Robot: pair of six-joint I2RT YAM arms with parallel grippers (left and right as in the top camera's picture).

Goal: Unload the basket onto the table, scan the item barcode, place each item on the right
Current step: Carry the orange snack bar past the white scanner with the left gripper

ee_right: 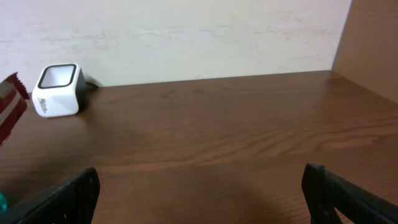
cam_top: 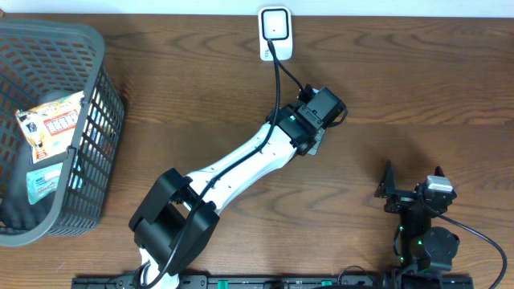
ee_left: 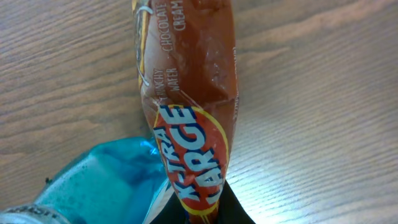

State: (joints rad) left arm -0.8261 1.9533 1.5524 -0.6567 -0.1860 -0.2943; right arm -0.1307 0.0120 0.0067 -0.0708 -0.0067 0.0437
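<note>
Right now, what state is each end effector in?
Left end effector: closed on the snack wrapper.
Right end effector: open, holding nothing.

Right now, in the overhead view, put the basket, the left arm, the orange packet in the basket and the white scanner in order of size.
1. basket, partly cut off by the frame edge.
2. left arm, raised nearer the camera, so it looks bigger than it is.
3. orange packet.
4. white scanner.
</note>
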